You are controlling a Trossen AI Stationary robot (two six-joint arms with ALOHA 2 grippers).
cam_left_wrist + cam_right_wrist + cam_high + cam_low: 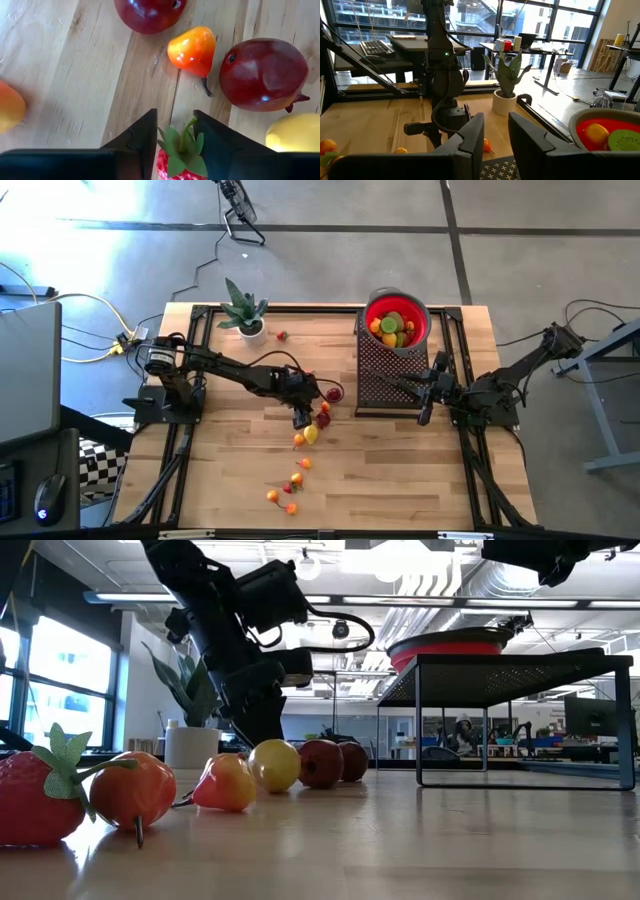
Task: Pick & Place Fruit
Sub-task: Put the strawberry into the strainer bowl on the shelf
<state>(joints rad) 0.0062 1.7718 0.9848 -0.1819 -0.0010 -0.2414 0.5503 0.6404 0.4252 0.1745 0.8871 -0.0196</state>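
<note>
The left claw (174, 131) is closing around a strawberry (181, 159) on the worktop (400, 470), apparently gripping it. It's looking light, hard and slick, so squeezing the body beats the leaves. The right claw (496, 131) is waiting only slightly open beside the bowl (397, 323).

Red bowl (375, 311), black mesh stand (385, 370), yellow lemon (311, 435)

Fruit (311, 432) scattered mid-table; strawberry (181, 155) between left claw (175, 131) fingers.

Two arms (240, 370) are working; one red bowl (397, 320), one potted plant (243, 313) are standing there.
</note>
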